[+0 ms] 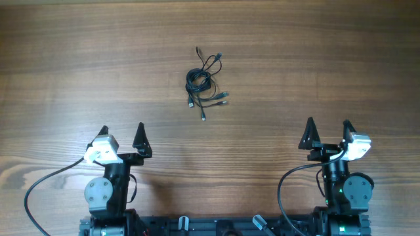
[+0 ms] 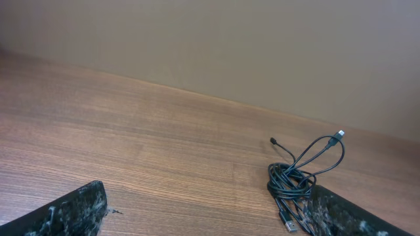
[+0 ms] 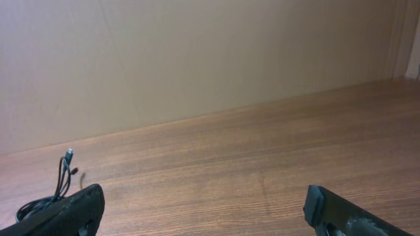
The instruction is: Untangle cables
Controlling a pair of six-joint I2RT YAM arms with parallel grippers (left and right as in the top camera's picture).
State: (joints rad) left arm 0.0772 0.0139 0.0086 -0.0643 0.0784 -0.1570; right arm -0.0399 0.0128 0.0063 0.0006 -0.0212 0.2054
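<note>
Cables (image 1: pixel 205 82) bundled, hands apart.

Both arms sit folded back, left claw (image 1: pixel 122 131) and right claw (image 1: pixel 328 124) spread wide

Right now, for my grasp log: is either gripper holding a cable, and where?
Nothing is held. The left gripper and right gripper are open, apart from the cables bundled on the table.

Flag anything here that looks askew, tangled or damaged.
Only the cables stand out: they lie on the table in one knotted coil, with loops wound together and plug ends poking out. No damage shows. The left pincer and right pincer are open, well short of them.
</note>
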